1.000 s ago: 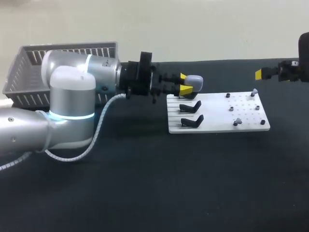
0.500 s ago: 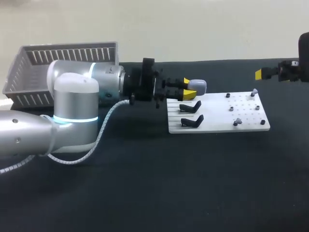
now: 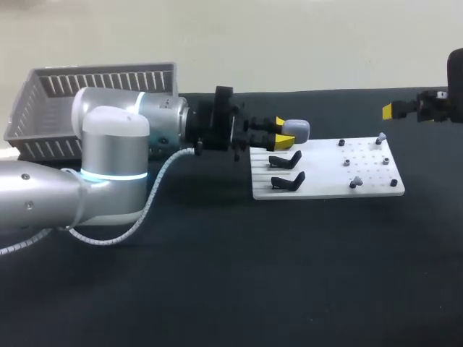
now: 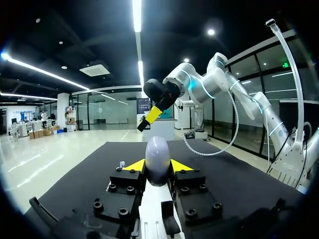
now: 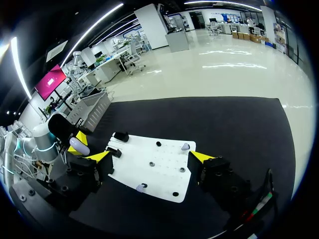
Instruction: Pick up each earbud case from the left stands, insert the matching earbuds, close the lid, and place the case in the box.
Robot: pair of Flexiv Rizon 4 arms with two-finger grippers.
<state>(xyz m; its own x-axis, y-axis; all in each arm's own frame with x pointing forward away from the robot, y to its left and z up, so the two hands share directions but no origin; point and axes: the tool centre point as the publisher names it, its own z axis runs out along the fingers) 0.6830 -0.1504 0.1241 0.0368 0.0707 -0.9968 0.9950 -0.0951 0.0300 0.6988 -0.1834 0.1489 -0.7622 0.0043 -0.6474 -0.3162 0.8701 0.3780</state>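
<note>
Two yellow-tipped fingers of the left hand [image 4: 157,167] clamp the earbud case [image 4: 157,160] from both sides, low on its rounded shell, above the white board's [image 3: 325,181] far edge. The case looks light, rigid and smooth, hence probably slippery; a grip across its flanks, clear of the lid, seems soundest. Two empty stands [image 3: 286,159] lie nearer. Right hand [image 5: 149,156]: fingers wide apart, empty. Box [image 3: 43,108]: far left on the tabletop [image 3: 217,275].
</note>
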